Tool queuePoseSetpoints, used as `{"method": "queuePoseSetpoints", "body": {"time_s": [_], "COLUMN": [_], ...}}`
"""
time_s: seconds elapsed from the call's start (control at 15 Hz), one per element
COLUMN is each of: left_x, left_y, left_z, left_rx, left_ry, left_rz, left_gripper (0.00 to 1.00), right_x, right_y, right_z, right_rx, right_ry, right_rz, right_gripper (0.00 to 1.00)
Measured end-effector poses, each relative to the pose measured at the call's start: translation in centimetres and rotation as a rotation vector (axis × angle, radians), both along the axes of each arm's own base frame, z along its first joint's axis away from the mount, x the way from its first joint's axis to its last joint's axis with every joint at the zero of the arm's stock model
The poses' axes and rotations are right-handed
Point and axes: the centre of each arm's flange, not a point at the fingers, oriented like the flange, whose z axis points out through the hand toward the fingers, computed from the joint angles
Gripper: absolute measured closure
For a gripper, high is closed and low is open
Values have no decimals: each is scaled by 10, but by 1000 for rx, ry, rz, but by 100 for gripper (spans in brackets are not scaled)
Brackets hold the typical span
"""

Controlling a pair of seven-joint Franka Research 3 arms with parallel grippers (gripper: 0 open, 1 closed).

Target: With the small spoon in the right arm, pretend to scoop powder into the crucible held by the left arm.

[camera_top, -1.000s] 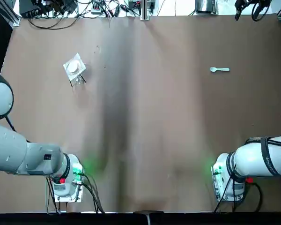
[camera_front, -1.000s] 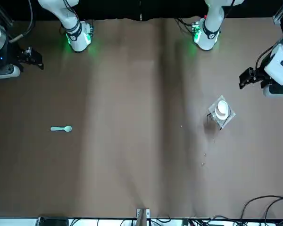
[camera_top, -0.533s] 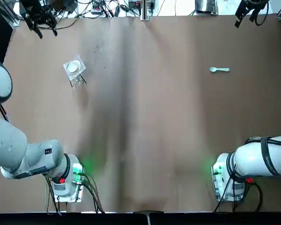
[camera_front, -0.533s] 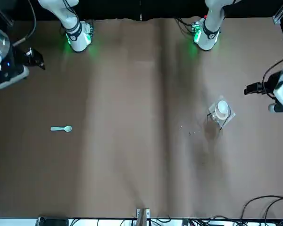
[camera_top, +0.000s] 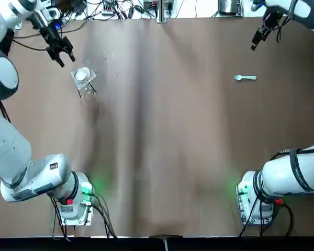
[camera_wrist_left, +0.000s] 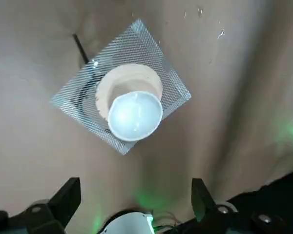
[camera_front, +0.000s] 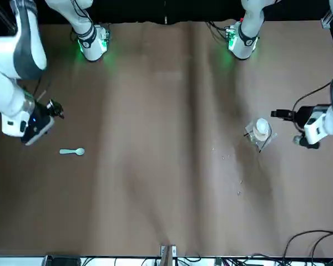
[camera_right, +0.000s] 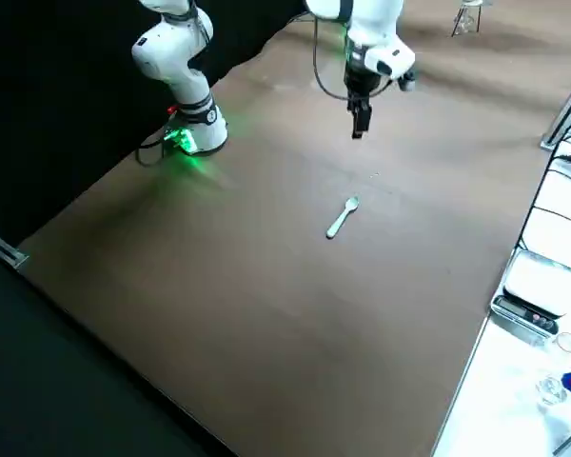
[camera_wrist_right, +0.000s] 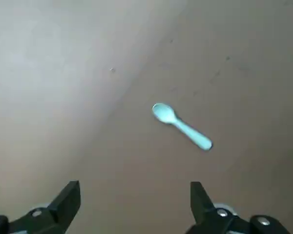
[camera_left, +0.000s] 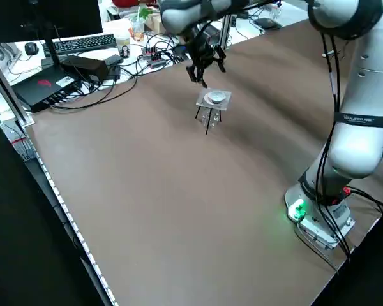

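Observation:
A small white crucible (camera_top: 81, 75) stands on a wire-mesh stand (camera_wrist_left: 161, 78) at the far left of the brown table. My left gripper (camera_top: 63, 55) hovers just beyond and left of it, open and holding nothing; in the left wrist view the crucible (camera_wrist_left: 135, 115) lies ahead of the spread fingers (camera_wrist_left: 66, 197). A pale blue spoon (camera_top: 245, 78) lies flat at the far right. Above the table, beyond the spoon and slightly to its right, my right gripper (camera_top: 256, 41) is open and empty. The right wrist view has the spoon (camera_wrist_right: 181, 126) ahead of its fingers (camera_wrist_right: 200, 197).
Cables and electronics (camera_top: 115, 8) line the table's far edge. A keyboard and black boxes (camera_left: 64, 57) sit beyond that edge on the left, a scale (camera_right: 533, 290) beyond it on the right. The arm bases (camera_top: 73, 201) (camera_top: 256, 201) stand at the near edge.
Both arms have swung in from the table's outer edges. The left gripper now hangs by the crucible, the right one by the spoon. Crucible and spoon have not moved.

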Motion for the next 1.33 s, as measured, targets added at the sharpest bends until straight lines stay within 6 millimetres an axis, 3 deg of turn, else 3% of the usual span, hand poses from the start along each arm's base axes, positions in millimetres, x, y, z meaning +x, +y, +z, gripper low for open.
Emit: {"method": "queuePoseSetpoints", "body": {"time_s": [0.13, 0.33, 0.4, 0.53, 0.67, 1.13, 1.33], "left_x": [2, 5, 5, 7, 9, 11, 12], "left_y": [-2, -2, -2, -1, -2, -2, -2], "left_z": [-29, -50, -54, -57, -60, -84, -86], "left_rx": [-20, -27, -28, -28, -26, -31, -31], "left_ry": [42, 60, 63, 64, 56, 79, 79], "left_rz": [-1, 2, 3, 4, 5, 8, 9], "left_gripper": [0, 3, 4, 22, 26, 41, 49], "right_x": [3, 11, 16, 25, 31, 45, 40], "right_y": [-2, -18, -26, -46, -62, -69, -87], "right_z": [-25, -57, -66, -83, -103, -181, -225], "right_rx": [9, 25, 19, 0, -7, -22, -3], "right_ry": [-2, 1, -14, -46, -64, -95, -64], "right_rz": [113, 323, 409, 556, 665, 890, 956], "right_gripper": [2, 7, 8, 13, 15, 19, 21]}}
